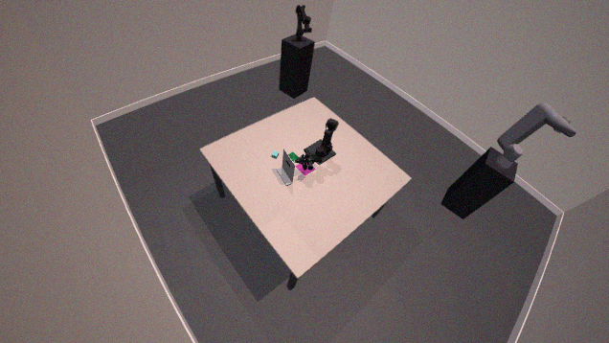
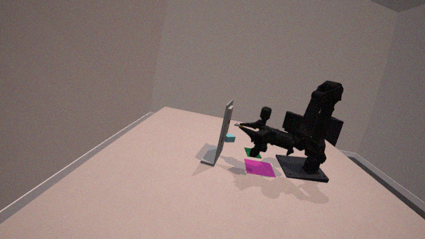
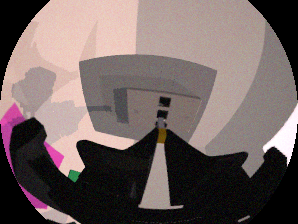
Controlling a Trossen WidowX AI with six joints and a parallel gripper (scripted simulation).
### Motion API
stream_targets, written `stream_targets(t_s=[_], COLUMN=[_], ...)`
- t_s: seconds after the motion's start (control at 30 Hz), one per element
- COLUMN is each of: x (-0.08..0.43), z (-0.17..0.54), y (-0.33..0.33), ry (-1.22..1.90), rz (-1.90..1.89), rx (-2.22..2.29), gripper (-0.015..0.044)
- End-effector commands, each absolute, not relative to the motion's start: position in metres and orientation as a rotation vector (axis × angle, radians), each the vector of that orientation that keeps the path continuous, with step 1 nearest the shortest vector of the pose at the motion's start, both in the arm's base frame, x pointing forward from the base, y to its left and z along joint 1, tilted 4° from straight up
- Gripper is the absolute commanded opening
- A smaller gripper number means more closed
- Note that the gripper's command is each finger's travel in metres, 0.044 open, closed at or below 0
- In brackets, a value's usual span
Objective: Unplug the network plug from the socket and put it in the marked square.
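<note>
1. Spreading under everything, the tabletop carries the arm's base, the upright panel, a magenta marked square, a green patch and a small cyan block.
2. The panel stands on edge just beyond the magenta square, with the cyan block behind it.
3. The pincer reaches level toward the panel, clenched on the network plug, a small yellowish piece at its tips.
4. The plug sits just off the panel face, in front of the dark socket, above the tabletop and outside the square.
5. No lettering is readable anywhere.
</note>
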State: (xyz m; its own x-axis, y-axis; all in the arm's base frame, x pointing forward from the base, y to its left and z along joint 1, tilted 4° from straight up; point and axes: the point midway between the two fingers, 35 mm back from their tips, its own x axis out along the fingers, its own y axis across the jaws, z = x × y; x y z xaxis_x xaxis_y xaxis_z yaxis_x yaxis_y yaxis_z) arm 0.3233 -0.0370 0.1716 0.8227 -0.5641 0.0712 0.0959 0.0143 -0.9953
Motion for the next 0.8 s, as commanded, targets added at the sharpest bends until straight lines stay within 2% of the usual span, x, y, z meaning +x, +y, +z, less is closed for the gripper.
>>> stream_targets(t_s=[0.0, 0.77], x=[0.319, 0.306], z=[0.17, 0.169], y=[-0.036, -0.029], ry=[0.403, 0.404], rz=[-0.535, -0.533], rx=[-1.481, -1.481], gripper=[0.0, 0.0])
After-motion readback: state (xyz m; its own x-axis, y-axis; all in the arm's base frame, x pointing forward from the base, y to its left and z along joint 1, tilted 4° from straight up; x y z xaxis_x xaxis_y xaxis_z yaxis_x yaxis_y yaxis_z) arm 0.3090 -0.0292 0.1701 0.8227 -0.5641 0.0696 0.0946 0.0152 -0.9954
